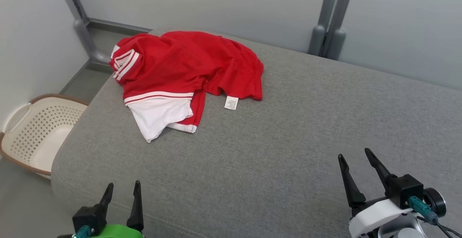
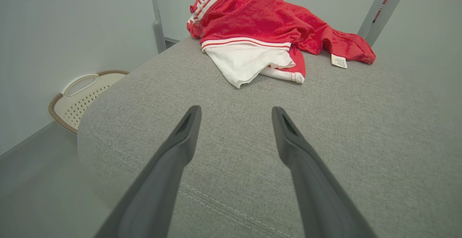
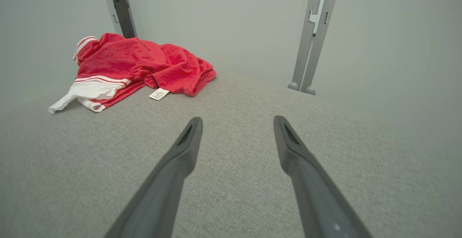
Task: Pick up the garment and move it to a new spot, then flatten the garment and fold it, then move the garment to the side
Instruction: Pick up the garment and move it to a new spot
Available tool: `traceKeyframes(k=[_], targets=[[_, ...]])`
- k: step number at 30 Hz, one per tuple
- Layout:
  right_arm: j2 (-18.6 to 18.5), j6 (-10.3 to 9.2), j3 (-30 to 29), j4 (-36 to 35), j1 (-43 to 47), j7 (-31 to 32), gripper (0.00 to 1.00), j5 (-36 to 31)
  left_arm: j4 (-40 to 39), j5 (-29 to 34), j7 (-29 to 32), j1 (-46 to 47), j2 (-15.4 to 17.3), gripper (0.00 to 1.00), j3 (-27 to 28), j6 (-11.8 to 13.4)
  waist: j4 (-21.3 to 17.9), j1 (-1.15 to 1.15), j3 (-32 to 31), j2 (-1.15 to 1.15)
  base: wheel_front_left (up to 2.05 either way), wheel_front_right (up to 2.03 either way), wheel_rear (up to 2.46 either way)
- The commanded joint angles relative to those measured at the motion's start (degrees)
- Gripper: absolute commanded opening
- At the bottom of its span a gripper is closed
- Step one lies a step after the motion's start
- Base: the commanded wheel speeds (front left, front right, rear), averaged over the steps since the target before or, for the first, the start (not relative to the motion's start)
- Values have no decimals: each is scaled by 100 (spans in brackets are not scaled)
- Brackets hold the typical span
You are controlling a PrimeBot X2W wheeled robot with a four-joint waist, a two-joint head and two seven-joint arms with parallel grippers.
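While both arms sit back at the near side of the grey, fabric-covered bench, the garment lies crumpled at its far left corner, well apart from either gripper. It is a red piece with white stripes along its hems and cuffs, bunched into a loose heap with creases running across it. A white panel sticks out from under the red cloth on the near side and tapers to a point toward the robot. Just beside it, a red edge with a white band lies flat on the bench. A small white care label pokes out from the near edge of the heap, right of the white panel, and rests on the grey cover.

The left gripper shows at the lower left of the head view, over the bench's rounded near-left edge. Its two dark fingers are spread apart with nothing between them, and in the left wrist view the grey cover shows through the gap. The right gripper shows at the lower right, over the bench, with its fingers likewise apart and empty. In the right wrist view the garment lies ahead and to the left of them.

On the floor left of the bench stands a cream perforated basket with a brown rim and a handle slot. Behind the bench rise pale grey wall panels and a pair of grey posts.
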State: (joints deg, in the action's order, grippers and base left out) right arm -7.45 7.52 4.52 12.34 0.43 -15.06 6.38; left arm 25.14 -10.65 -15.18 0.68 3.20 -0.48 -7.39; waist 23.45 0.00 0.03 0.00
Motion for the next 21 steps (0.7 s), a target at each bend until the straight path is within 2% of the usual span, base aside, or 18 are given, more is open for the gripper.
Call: traceKeyframes(k=[1, 6, 9, 15, 21], targets=[[-73, -6, 61, 8, -90, -18, 100, 30, 32, -71, 4, 164, -7, 100, 15, -11, 219, 0, 192, 0, 0, 0, 0], [-332, -7, 218, -60, -335, -18, 100, 82, 256, -252, 3, 764, -24, 100, -165, -13, -171, 0, 772, 0, 0, 0, 0], [-574, -7, 287, -175, -620, -18, 100, 107, 524, -317, 4, 1454, -8, 100, -311, -13, -478, 0, 1391, 0, 0, 0, 0], [-1008, -7, 456, -435, -1221, -18, 100, 184, 1140, -359, 336, 3119, 276, 100, -538, -14, -1020, 0, 2584, 0, 0, 0, 0], [-1206, -7, 523, -599, -1489, -18, 100, 254, 1797, -584, 681, 4402, 538, 100, -782, -14, -1405, 0, 3246, 0, 0, 0, 0]])
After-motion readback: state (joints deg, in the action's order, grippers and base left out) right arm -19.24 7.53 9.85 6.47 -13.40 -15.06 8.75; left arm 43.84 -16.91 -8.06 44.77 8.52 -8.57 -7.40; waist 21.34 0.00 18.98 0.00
